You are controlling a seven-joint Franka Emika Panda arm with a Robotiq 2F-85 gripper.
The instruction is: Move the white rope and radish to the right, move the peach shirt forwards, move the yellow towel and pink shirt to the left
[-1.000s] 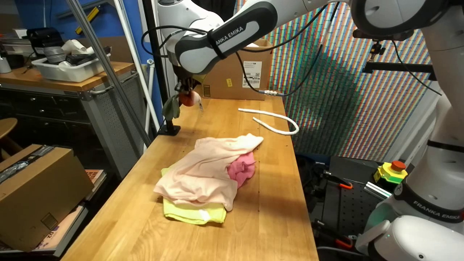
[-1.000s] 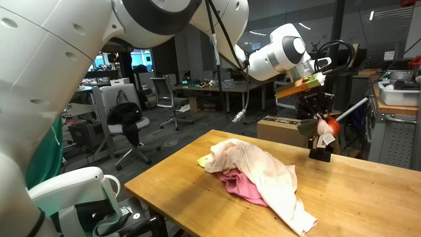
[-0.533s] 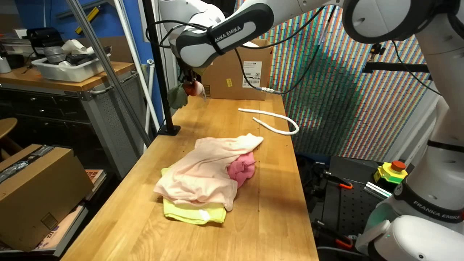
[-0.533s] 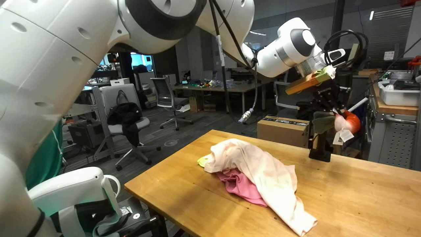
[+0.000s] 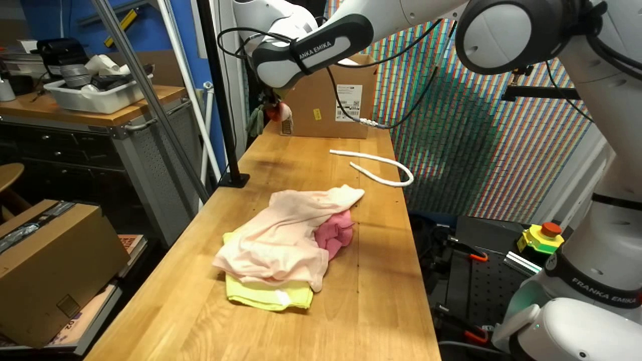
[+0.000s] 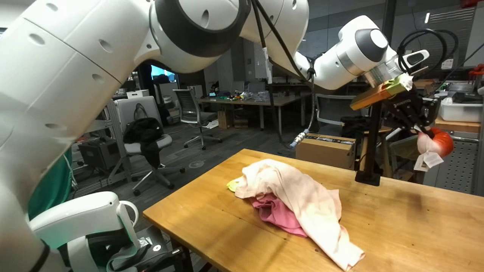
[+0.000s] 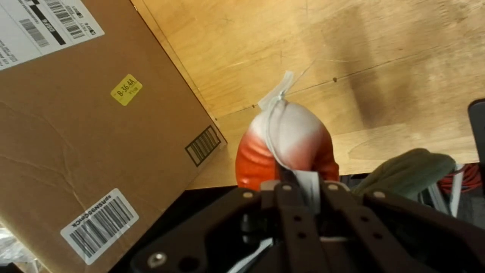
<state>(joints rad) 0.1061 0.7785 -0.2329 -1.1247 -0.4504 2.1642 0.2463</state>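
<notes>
Radish [image 7: 303, 138], red and white, with green leaves [image 7: 413, 170].

Wrist view: gripper [image 7: 301, 185] drawn closed, the radish in its grasp; tabletop [image 7: 235, 49] edge crosses behind; cardboard box [image 7: 98, 148] beside, bearing yellow sticker [image 7: 126, 90] "B-36.4A" and barcode label [image 7: 99, 226] "spRSN95CmCk".

In an exterior view: arm link [image 5: 326, 50] lettered "ANKA EMIKA", base band [image 5: 597, 283] "FRANKA EMIKA"; radish held up near the box; bare wood from there to white rope [image 5: 411, 175]; peach shirt [image 5: 288, 235] lying partly over yellow towel [image 5: 266, 296] and pink shirt [image 5: 335, 234].

In an exterior view: gripper marked "ROBOTIQ", radish beneath it, right of a black post [image 6: 372, 151]; broad bare tabletop below.
</notes>
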